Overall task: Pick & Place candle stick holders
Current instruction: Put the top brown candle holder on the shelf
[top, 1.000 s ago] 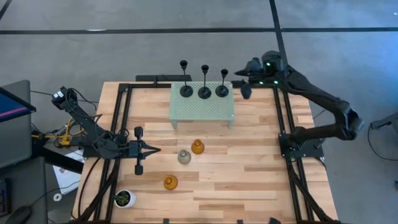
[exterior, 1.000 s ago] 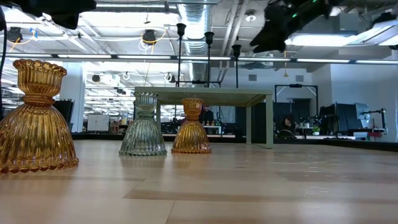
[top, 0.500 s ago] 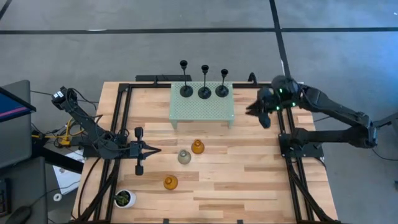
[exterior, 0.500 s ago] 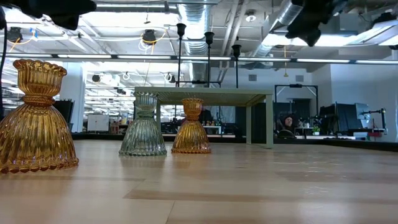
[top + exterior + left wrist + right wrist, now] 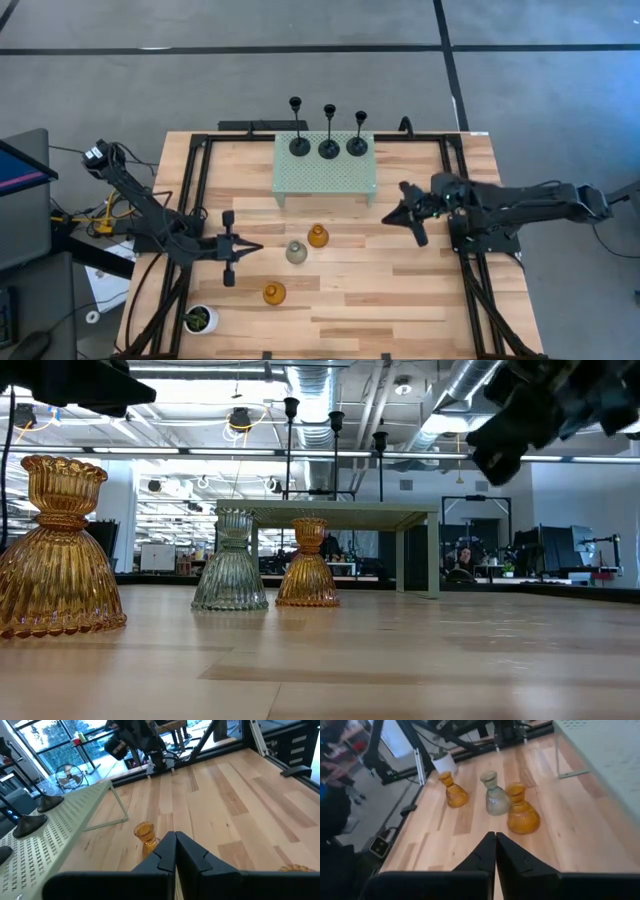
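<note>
Our right tool has swung away from the rear edge of the tabletop and now hangs over it just right of the pale green stand, fingers clenched on nothing. Our left tool has edged forward, also clenched, near the grey holder. The three black holders stay on the stand; the two amber holders remain unmoved beside the grey one.
</note>
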Motion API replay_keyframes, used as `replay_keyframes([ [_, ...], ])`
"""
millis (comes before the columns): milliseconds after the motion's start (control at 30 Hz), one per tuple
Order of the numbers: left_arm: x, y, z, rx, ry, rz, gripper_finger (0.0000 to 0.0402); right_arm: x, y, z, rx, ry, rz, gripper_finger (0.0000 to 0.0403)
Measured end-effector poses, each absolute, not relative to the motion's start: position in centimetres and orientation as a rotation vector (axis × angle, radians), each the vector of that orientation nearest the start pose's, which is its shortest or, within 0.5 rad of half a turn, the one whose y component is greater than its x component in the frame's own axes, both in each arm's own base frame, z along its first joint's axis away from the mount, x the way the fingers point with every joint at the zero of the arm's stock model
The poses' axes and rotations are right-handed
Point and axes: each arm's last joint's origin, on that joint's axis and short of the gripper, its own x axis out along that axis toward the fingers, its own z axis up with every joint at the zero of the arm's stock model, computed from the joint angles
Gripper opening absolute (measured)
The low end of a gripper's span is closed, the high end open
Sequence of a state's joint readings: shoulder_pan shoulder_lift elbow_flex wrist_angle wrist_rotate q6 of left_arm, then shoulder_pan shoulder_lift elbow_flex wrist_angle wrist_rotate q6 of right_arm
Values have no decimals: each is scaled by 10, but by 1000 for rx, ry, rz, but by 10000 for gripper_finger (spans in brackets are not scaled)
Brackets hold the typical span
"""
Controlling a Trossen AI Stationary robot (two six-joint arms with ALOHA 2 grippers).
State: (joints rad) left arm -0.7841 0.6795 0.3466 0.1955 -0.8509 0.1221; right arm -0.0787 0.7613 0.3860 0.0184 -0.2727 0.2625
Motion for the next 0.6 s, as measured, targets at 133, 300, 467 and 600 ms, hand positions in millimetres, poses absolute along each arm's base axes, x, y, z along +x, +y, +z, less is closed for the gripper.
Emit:
replay_keyframes([
  [133,124,-93,232,232,107,60,6,175,4,193,349,326,118,3],
  [300,124,-94,232,230,106,60,6,184,15,175,342,315,66,2],
  [467,125,-94,232,229,105,60,6,198,29,165,291,295,72,1],
  [600,125,-93,233,229,104,60,6,208,36,156,256,263,104,1],
])
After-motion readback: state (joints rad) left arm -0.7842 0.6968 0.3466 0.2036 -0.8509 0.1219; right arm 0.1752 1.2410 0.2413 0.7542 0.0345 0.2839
